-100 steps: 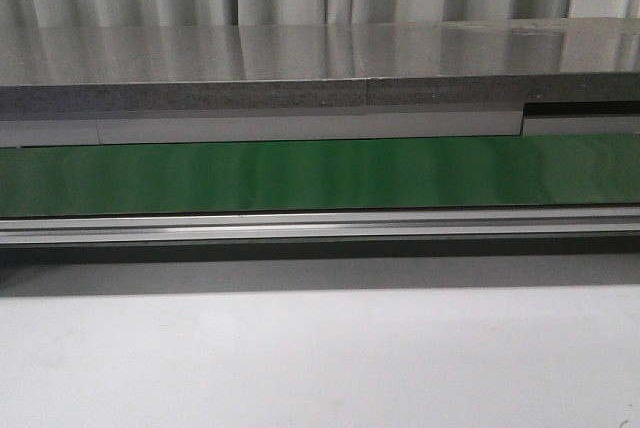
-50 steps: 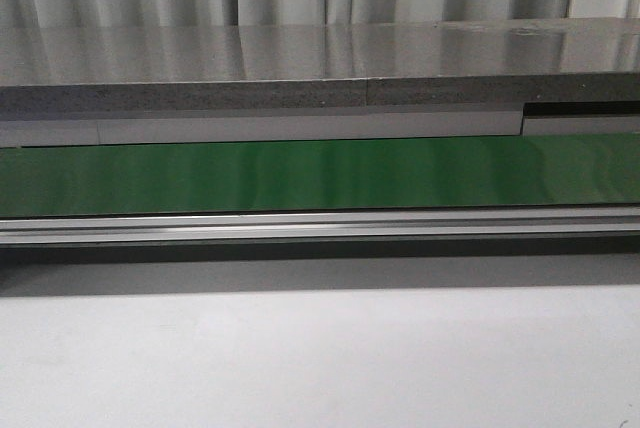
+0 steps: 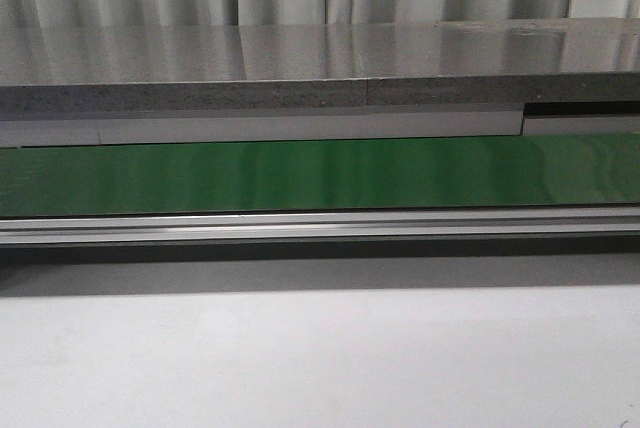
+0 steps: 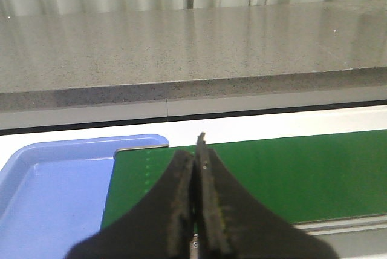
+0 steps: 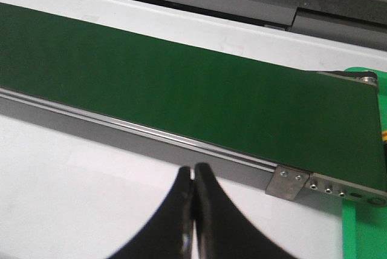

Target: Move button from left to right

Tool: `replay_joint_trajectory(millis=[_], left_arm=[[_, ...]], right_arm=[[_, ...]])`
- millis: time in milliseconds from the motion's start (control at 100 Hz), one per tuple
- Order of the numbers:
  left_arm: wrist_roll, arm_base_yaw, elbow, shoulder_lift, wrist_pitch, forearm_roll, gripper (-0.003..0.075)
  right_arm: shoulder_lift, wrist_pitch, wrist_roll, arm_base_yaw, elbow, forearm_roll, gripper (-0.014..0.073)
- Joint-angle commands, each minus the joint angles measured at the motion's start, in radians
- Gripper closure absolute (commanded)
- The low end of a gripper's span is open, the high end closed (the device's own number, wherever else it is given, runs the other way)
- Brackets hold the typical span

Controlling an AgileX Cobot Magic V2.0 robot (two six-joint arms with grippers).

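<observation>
The button shows in no view. My left gripper (image 4: 195, 150) is shut and empty, its black fingers pressed together over the left end of the green conveyor belt (image 4: 272, 174), next to a blue tray (image 4: 54, 192). My right gripper (image 5: 193, 177) is shut and empty over the white table (image 5: 72, 180), just in front of the belt's metal rail (image 5: 151, 135) near the belt's right end. Neither gripper shows in the front view, which holds only the belt (image 3: 320, 176) and the table (image 3: 320, 358).
A grey speckled counter (image 3: 300, 63) runs behind the belt, with curtains behind it. A metal bracket (image 5: 289, 183) with screws marks the belt's right end. A green surface (image 5: 363, 235) lies past that end. The blue tray looks empty where visible.
</observation>
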Motion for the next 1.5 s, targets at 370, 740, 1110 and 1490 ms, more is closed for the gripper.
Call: replay_joint_trajectory(millis=[370,740,1110,1490], left_arm=[[0.000,-0.008,-0.028,0.006,-0.075,-0.014,0.0740],[0.000,-0.008,-0.028,0.006,-0.075,-0.014,0.0740],[0.000,-0.008,-0.028,0.006,-0.075,-0.014,0.0740],[0.000,-0.008,-0.028,0.006,-0.075,-0.014,0.0740]], right_arm=[[-0.058,-0.275,0.138,-0.001,0.079,-0.076,0.0662],[-0.294,-0.443,0.439,0.024,0.320,-0.315,0.0662],[-0.530,-0.474,0.439,0.087,0.486,-0.322,0.0662],[-0.581,-0.521,0.439,0.079,0.580,-0.323,0.0662]])
